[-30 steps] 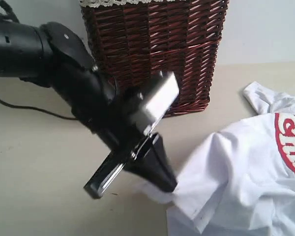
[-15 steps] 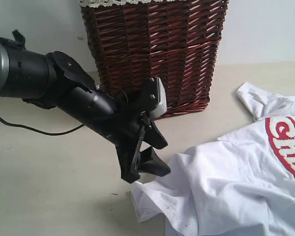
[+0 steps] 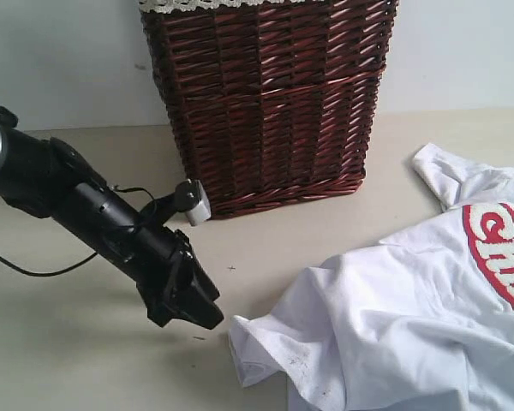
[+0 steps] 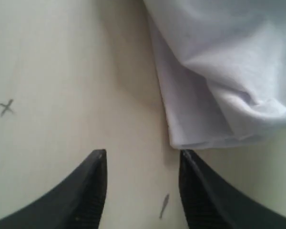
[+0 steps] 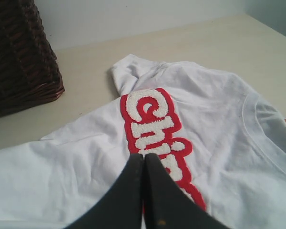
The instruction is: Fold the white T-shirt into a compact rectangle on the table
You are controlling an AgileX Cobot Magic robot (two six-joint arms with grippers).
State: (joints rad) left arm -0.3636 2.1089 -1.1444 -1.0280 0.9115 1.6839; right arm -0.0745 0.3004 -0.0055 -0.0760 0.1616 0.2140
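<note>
Our left claw (image 4: 143, 155) is open: the two jaws stand apart and between them we see only bare table (image 4: 62, 71). It hangs low, just beside the nearest edge of the shirt (image 4: 219, 71), and does not touch the cloth. We judge that it is placed so in order to come at this edge and take it for a fold.

Our right claw (image 5: 143, 156) is closed, the jaws pressed together. It is over the red-edged letters (image 5: 155, 124) in the middle of the shirt. No cloth is pinched between the jaws. Perhaps it waits above the shirt while the other claw works, but this is only our guess.

The shirt lies on the table, spread out but crumpled, with the letters facing up and no fold in it yet. The basket (image 3: 265, 103) stands behind, apart from the shirt. We think the wrinkled edge near the left claw must first be laid flat, because a fold over wrinkles gives no clean rectangle.
</note>
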